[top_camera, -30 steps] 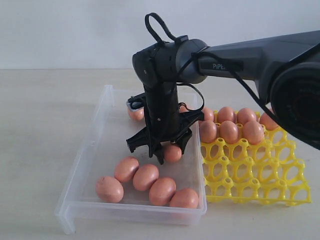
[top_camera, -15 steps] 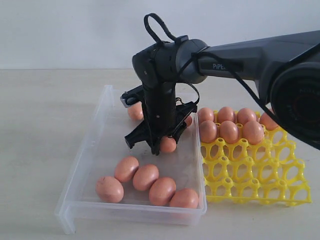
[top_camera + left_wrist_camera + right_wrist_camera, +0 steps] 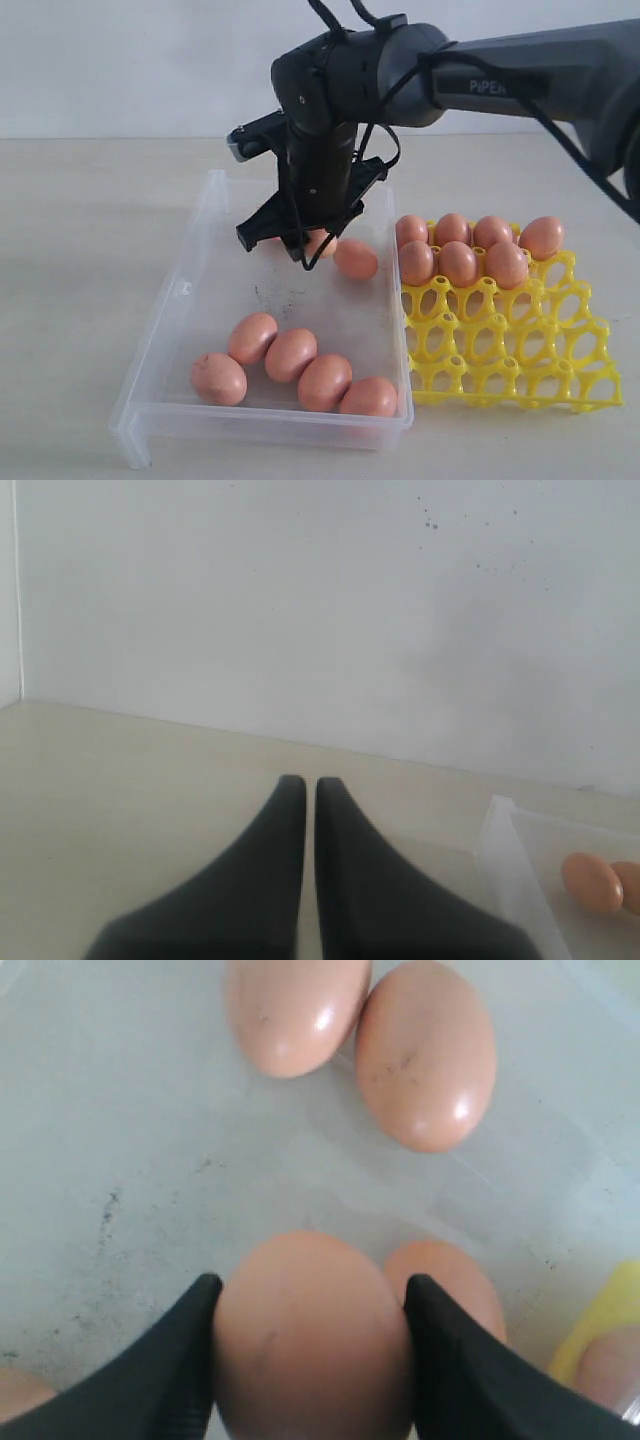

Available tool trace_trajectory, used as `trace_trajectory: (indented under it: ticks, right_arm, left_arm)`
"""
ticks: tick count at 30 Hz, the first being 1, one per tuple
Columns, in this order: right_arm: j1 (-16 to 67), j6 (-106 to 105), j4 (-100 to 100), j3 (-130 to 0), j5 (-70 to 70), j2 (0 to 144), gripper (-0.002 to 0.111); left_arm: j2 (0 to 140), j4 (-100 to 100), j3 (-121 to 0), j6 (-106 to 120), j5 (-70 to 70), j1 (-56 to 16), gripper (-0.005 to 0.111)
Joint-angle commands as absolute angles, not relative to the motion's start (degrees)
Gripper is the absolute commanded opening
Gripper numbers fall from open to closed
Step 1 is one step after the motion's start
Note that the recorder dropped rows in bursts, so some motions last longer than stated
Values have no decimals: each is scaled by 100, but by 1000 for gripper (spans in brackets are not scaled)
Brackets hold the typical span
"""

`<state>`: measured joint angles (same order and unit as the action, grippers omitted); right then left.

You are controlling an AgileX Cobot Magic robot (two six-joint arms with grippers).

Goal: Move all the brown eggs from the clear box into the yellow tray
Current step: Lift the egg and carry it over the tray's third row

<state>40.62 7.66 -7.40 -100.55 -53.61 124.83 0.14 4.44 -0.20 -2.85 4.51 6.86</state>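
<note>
Brown eggs (image 3: 291, 354), five together, lie at the clear box's (image 3: 190, 290) near end. Above its middle the right claw (image 3: 305, 252) grips one egg (image 3: 310, 1340). Seven more fill the yellow tray's (image 3: 520, 350) far cups. Off aside, the left claw (image 3: 301, 790) is closed, empty.

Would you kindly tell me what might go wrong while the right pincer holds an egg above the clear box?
1. The held egg is pinched only between the two slim tips of the right pincer; being smooth, it might slip and crack on the nearby loose egg in the clear box.
2. The free cups of the yellow tray adjoin the seated eggs, so lowering it there may knock one.
</note>
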Motion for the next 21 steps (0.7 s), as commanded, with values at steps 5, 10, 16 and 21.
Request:
trace_trajectory:
  ticks: [5,10,16,21]
  right_arm:
    - [4069,803,-809,-8580,-3708,11483,0]
    - [4069,854,-809,-7646,-2572,10839,0]
    - [4057,881,-798,-6442,-1016,10073,0]
    - [4057,895,-798,-5644,0,9717,0]
  left_arm:
    - [0,495,0,-336,442,677,4]
    - [0,495,0,-336,431,677,4]
    - [0,495,0,-336,431,677,4]
    - [0,495,0,-336,445,677,4]
